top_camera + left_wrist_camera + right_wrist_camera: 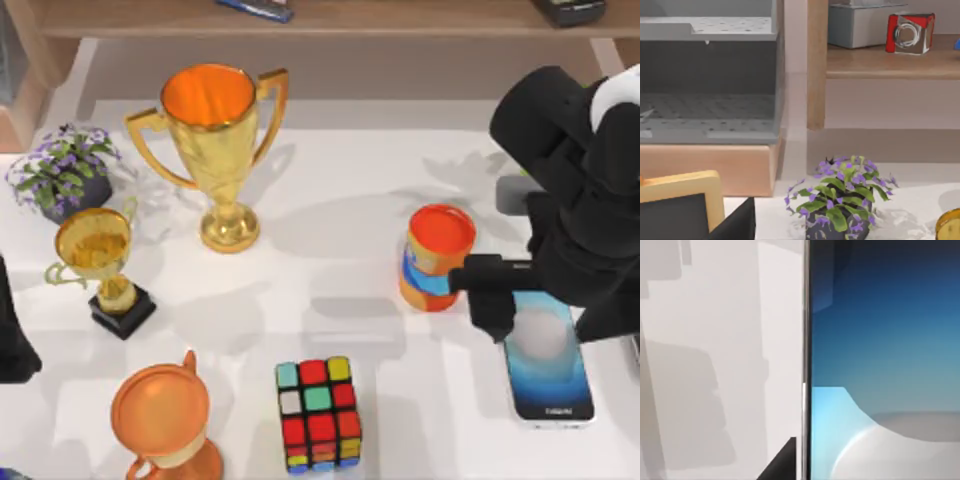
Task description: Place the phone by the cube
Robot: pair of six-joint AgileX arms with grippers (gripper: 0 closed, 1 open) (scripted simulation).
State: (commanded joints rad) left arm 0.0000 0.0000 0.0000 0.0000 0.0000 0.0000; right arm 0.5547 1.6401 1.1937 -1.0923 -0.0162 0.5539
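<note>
The left arm is parked at the far left edge of the desk point(400, 200), where a dark part of it shows; whether the left hand is wide or narrow cannot be told. At the left rear of the desk stands a potted plant with purple flowers point(62, 170), also seen in the left wrist view point(840, 200) in front of a wooden shelf post. Beside the plant, nearer the front, stands a small gold trophy on a black base point(98, 265). A large gold trophy point(215, 150) stands further right and towards the rear. An orange trophy point(165, 420) stands at the front left. The cube point(320, 412) rests near the front edge at centre, well apart from the phone. An orange-and-blue cylinder point(437, 257) stands upright right of centre. The phone point(548, 370) lies flat, screen up, at the front right of the desk, near the cylinder. The right hand point(545, 310) hangs directly over the phone's rear end, one dark finger point(490, 300) just beside its left edge; its width of opening cannot be told. The right wrist view shows the phone screen point(885, 340) close below, with bare desk point(715, 340) beside its thin frame.
</note>
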